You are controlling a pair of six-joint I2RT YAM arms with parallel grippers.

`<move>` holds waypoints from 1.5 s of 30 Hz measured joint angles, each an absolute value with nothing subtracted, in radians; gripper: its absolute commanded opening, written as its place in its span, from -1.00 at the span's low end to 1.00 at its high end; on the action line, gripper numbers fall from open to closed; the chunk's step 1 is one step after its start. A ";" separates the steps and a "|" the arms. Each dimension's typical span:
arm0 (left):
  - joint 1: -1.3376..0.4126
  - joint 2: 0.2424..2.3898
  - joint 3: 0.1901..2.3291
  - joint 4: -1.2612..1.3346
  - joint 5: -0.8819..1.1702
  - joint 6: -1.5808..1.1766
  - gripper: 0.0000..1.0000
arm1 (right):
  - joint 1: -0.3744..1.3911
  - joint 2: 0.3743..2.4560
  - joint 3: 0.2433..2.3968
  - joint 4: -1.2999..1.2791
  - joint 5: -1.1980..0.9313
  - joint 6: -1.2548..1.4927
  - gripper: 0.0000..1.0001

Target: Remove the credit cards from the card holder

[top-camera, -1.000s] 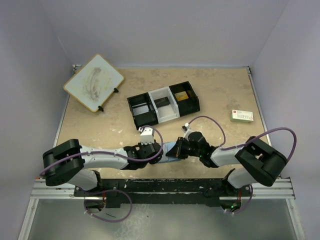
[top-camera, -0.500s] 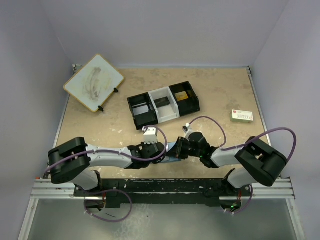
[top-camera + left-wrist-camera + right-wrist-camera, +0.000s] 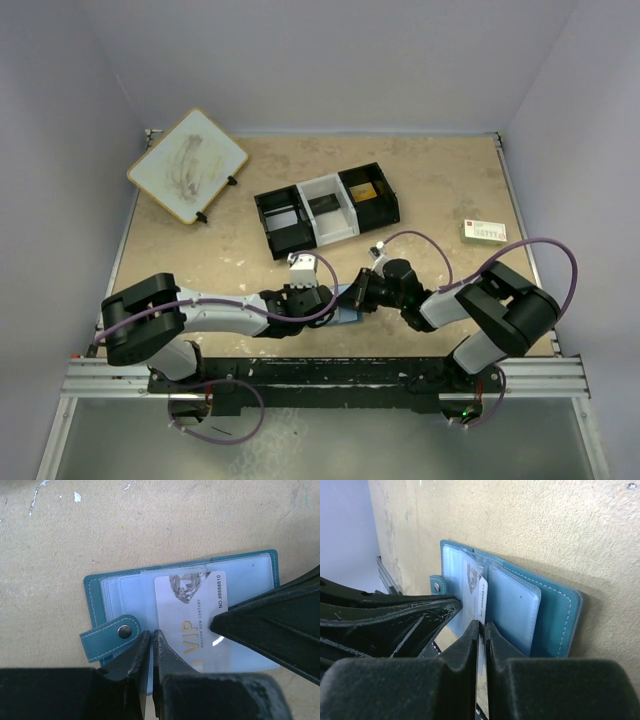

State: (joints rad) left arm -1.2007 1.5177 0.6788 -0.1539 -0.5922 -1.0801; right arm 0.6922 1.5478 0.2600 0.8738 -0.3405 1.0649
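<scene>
- The card holder (image 3: 92, 595) lies open on the tabletop (image 3: 440, 190), at the middle of its near edge.
- The left gripper (image 3: 151, 640) is closed, pinching the holder's pale pocket edge beside the snap tab (image 3: 107, 635).
- The right gripper (image 3: 481, 630) grips the white VIP card (image 3: 192, 610), which sits partly out of its pocket.

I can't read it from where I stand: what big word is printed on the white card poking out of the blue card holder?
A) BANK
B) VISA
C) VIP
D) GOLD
C: the left wrist view shows the letters VIP on the white card, which sits partly out of a pocket of the open card holder.
</scene>
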 measured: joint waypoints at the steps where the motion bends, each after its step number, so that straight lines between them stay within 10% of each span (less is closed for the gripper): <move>1: -1.201 1.518 0.680 -0.154 -0.593 -1.080 -0.93 | 0.689 1.551 0.260 0.879 -0.349 1.066 -0.90; 14: -1.201 1.528 0.696 -0.178 -0.600 -1.081 -0.96 | 0.641 1.538 0.254 0.872 -0.405 1.024 -0.99; 33: -1.203 1.547 0.717 -0.191 -0.607 -1.078 -0.98 | 0.621 1.620 0.254 0.954 -0.502 0.989 -0.54; 45: -1.206 1.550 0.719 -0.193 -0.612 -1.079 -0.99 | 0.620 1.697 0.252 1.069 -0.547 1.029 -0.99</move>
